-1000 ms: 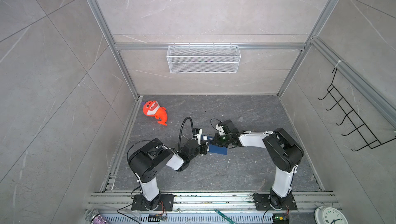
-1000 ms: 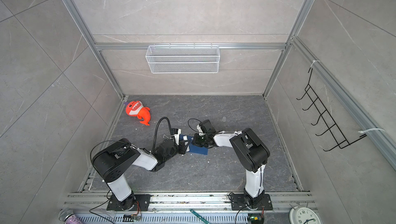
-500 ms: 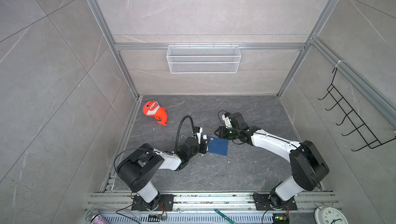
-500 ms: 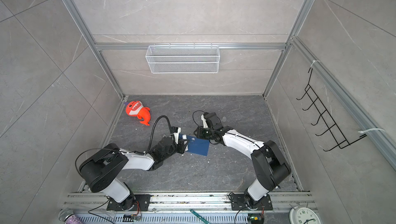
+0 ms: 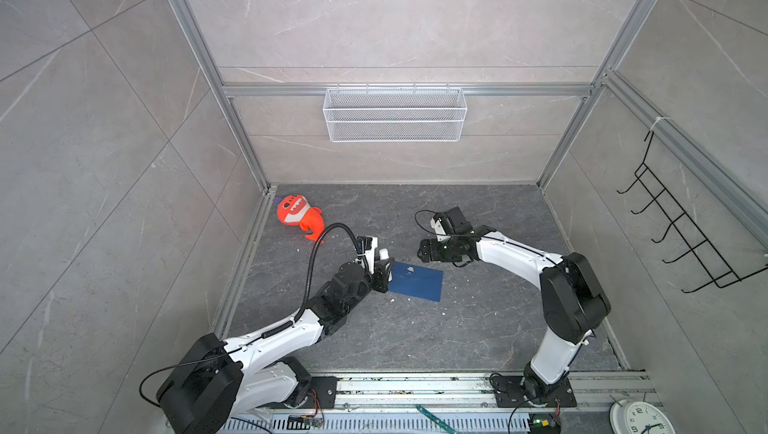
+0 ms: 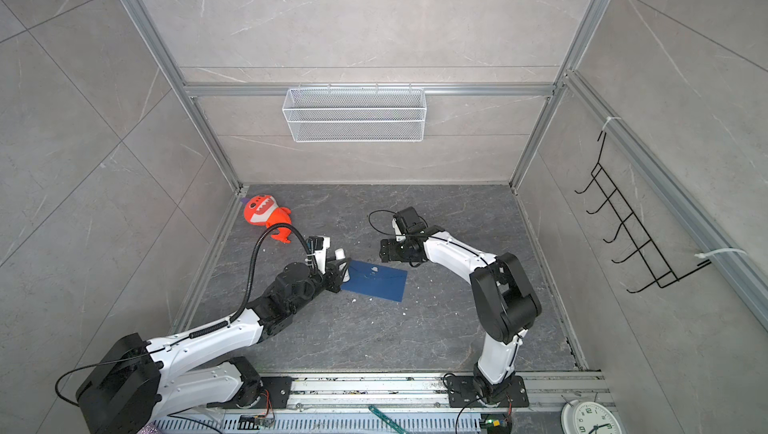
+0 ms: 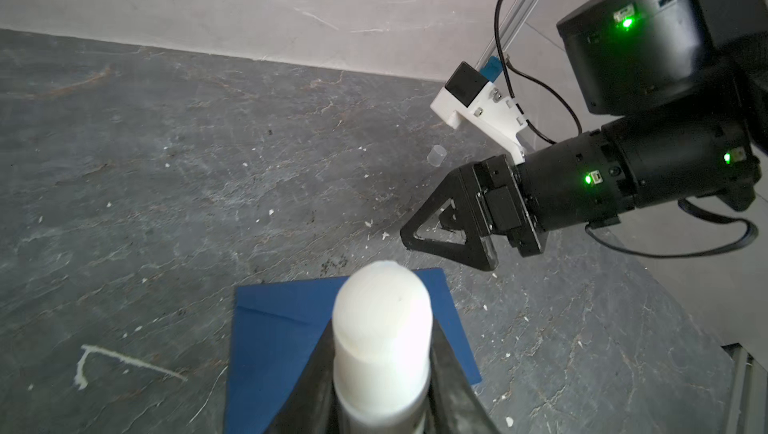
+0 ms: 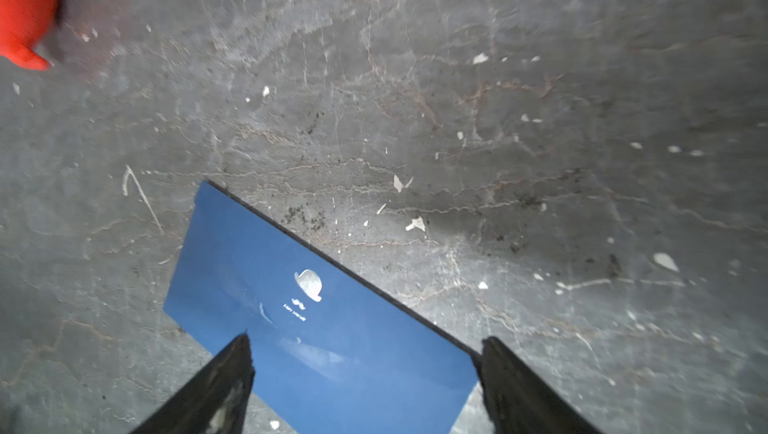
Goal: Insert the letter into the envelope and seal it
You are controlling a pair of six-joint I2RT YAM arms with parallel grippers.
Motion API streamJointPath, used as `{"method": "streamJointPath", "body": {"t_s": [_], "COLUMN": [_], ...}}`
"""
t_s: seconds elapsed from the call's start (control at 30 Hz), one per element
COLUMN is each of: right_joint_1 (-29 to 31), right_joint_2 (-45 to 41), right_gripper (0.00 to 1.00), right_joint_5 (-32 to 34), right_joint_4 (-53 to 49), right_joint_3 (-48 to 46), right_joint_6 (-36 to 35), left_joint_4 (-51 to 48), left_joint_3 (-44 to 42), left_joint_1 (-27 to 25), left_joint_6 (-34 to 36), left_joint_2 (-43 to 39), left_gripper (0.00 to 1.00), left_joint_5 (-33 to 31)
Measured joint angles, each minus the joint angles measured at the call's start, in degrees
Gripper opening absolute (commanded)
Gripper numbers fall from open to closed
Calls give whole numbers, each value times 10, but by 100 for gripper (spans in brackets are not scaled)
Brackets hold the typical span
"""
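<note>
**On the grey worktop: envelope flat, glue stick in left hand**

On the dark grey worktop [image 5: 478, 328] the navy envelope [image 5: 415, 282] lies flat near the middle, with its pale hat mark facing up. Whether the flap is stuck down is not visible.

The left hand [image 5: 383, 272] sits at the envelope's left end, clamped around a white glue stick [image 7: 382, 328]. In the left wrist view the stick's rounded tip points out over the blue paper.

The right hand [image 5: 423, 251] is off the envelope, near its far right corner. Its fingers [image 8: 226, 382] are spread wide with nothing between them.

An orange shark plush [image 5: 297, 216] lies at the far left corner. A small clear cap [image 7: 436, 156] stands on the worktop behind the right hand. A white wire basket [image 5: 395, 114] hangs on the back wall.
</note>
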Motion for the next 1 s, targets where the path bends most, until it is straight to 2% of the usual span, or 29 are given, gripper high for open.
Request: {"method": "streamJointPath", "body": {"t_s": [0.2, 0.37, 0.67, 1.0], "right_joint_1": [-2, -2, -2, -4], "right_joint_2": [51, 68, 70, 42], "right_gripper": [91, 91, 91, 85], "right_joint_5": [-20, -31, -56, -102], "right_joint_4": [-18, -31, -35, -30], "right_joint_3": [23, 23, 21, -29], "right_joint_6": [-15, -20, -28, -33], "left_joint_4": [-15, -10, -5, 5], "left_joint_3": [-44, -47, -47, -47], "left_joint_1": [3, 7, 9, 10], "left_joint_6": [-6, -7, -7, -9], "left_joint_2": [2, 11, 17, 25], "left_gripper": [0, 0, 0, 0], "left_joint_5": [-10, -11, -11, -11]}}
